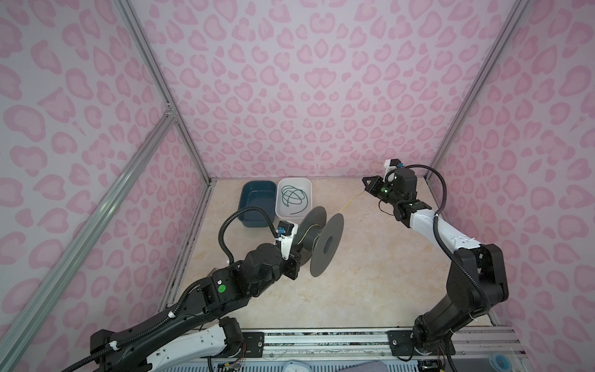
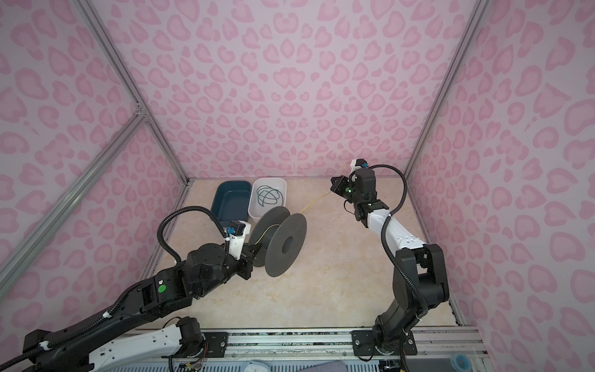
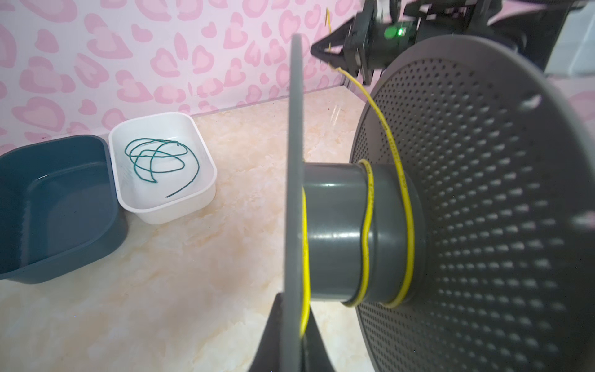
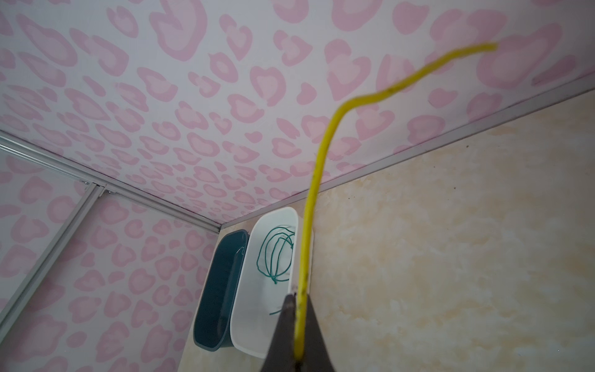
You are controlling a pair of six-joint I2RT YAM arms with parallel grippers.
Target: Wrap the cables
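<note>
The beige marbled tabletop (image 1: 370,277) carries everything, and the biggest thing over it is a dark grey spool (image 1: 325,244), standing on edge with its hub roughly level and its two flanges upright, near the middle-left in both top views. Behind it, against the back wall, a dark blue tub (image 1: 254,206) and a white tub (image 1: 285,211) sit side by side and touching, the white one nearer the middle. The left gripper (image 3: 293,325) is clamped tight on the rim of one flange, a finger on each face. The right gripper (image 4: 297,322) is raised near the back right of the table, well apart from the spool, with its jaws pinched together on the yellow cable (image 3: 367,225). That cable makes a few loose turns around the hub, leaves the spool in a straight line up to the right gripper, and pokes out past the jaws as a short bent tail. The dark green cable (image 1: 293,196) lies in loose loops inside the white tub, touched by neither gripper.
</note>
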